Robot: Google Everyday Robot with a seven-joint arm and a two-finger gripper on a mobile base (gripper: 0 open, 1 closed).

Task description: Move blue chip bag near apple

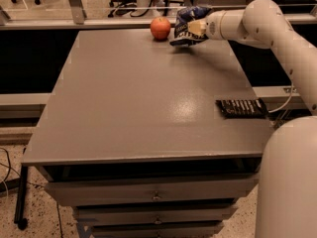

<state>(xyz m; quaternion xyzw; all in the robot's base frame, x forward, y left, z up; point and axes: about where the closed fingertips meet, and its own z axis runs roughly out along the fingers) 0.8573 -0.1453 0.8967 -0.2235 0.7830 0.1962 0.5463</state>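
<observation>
The orange-red apple (160,28) sits at the far edge of the grey table (143,103). The dark navy-blue chip bag (184,25) with white lettering is just right of the apple, low over or on the table top, a small gap apart from it. My gripper (192,29) reaches in from the right on the white arm and is opening at the bag's right side. The bag hides most of the fingers.
A flat black rectangular packet (242,107) lies near the table's right edge. My white arm (277,29) spans the far right; the robot's white body (290,182) fills the lower right. Drawers (156,195) sit under the table. Office chairs stand behind a rail.
</observation>
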